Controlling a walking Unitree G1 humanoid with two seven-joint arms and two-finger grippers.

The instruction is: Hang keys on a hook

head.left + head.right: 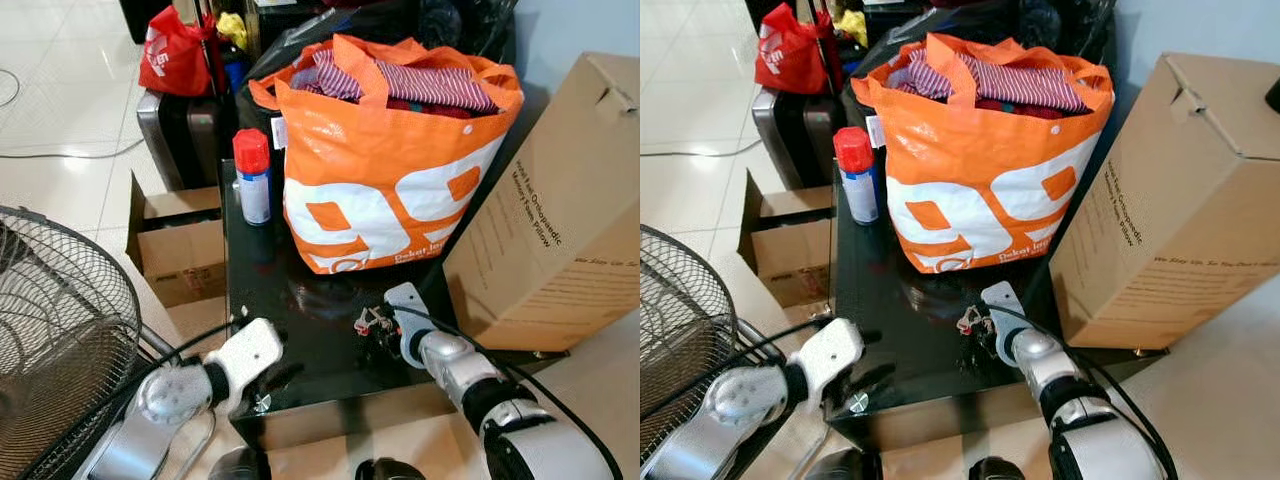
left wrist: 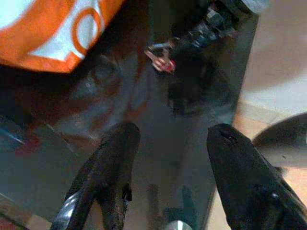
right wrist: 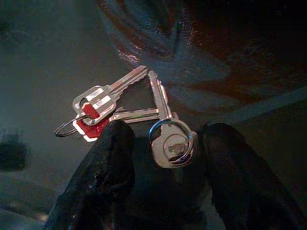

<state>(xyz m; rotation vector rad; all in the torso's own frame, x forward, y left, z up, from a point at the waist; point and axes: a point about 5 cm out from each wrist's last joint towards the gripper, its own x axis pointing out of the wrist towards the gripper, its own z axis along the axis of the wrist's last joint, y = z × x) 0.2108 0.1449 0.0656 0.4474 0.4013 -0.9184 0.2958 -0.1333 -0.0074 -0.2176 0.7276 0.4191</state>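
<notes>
Nearest me, my left gripper (image 2: 168, 182) hovers over the near left corner of the glossy black bench (image 1: 300, 340), fingers (image 2: 108, 172) spread apart with nothing between them. My right gripper (image 3: 163, 163) sits just past the near edge toward the right side, fingers (image 3: 108, 163) apart, straddling the keys (image 3: 127, 117) that lie flat on the bench top. The silver key blades fan away from the fingers; a red-headed key sits at one end on its ring. Open bench surface lies between the two grippers. Farther back stands an orange bag (image 1: 385, 160) with large white lettering I can't read in full, a red-capped spray can (image 1: 252, 175) at the far left edge, and a cardboard box (image 1: 555, 220) beside the bench printed "Orthopaedic Memory Foam Pillow".
</notes>
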